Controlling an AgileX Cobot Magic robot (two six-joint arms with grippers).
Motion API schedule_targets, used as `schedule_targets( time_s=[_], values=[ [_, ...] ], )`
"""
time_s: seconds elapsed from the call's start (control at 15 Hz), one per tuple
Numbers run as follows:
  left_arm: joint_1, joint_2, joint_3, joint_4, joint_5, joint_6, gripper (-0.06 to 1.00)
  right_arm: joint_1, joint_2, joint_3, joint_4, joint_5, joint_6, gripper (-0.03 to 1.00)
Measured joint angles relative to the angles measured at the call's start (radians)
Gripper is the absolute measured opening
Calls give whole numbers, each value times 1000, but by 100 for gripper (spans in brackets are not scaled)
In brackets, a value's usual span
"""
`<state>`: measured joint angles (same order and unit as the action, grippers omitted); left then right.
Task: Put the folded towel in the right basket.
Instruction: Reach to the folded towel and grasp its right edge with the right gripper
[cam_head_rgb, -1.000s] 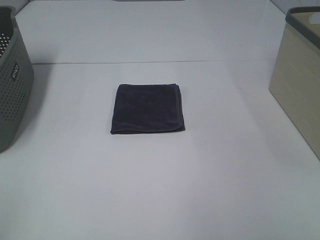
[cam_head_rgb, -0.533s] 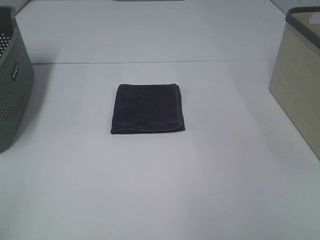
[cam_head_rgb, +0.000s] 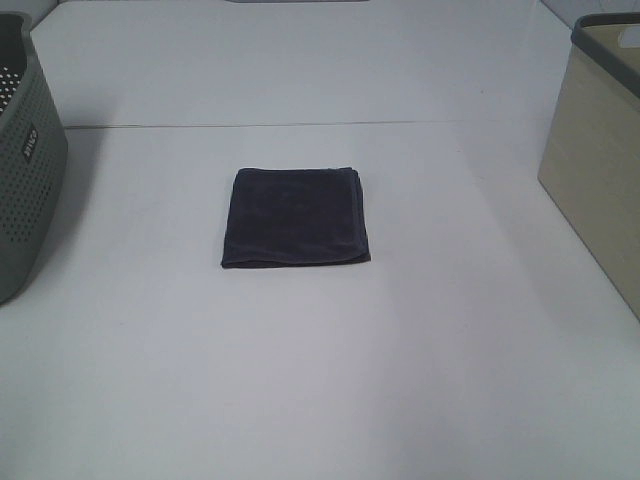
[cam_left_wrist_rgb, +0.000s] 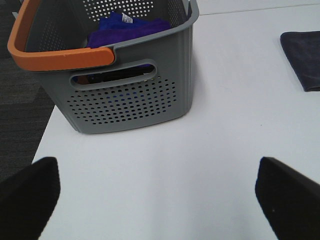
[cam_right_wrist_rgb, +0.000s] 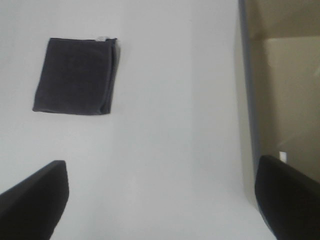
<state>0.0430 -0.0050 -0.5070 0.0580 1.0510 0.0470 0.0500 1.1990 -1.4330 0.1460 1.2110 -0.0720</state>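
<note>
- While both grippers hang clear of it, one folded towel (cam_head_rgb: 295, 217) lies flat on the table (cam_head_rgb: 300, 390), well apart from the right basket (cam_head_rgb: 595, 190) and outside it.
- Two baskets show: the beige right basket with a grey rim, and one perforated grey basket (cam_head_rgb: 25, 170) on the far side of the towel from the right basket, well apart from it.
- One orange handle (cam_left_wrist_rgb: 55, 55) tops the grey basket, and one blue cloth (cam_left_wrist_rgb: 125, 27) with a white label lies inside.
- Two grippers show, each as two dark tips. The left gripper (cam_left_wrist_rgb: 157, 200) is spread wide with only bare table between its tips; the right gripper (cam_right_wrist_rgb: 162, 200) is likewise spread wide and holds nothing, just beside the right basket.
- White and matte, the table has one thin seam (cam_head_rgb: 300, 124) running across it behind the towel; dark floor (cam_left_wrist_rgb: 20, 100) shows past the grey basket.
- Both baskets are cut off by the frame edges in the high view, and the gripper tips are blurred.
</note>
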Motion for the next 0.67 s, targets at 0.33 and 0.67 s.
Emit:
schedule_targets(
  time_s=[0.33,0.67],
  values=[
    [0,0,0,0,0,0,99,115,511,-247,277,-73,-51,97],
    [0,0,0,0,0,0,99,128,945,-357,458,-120,-103,96]
  ],
)
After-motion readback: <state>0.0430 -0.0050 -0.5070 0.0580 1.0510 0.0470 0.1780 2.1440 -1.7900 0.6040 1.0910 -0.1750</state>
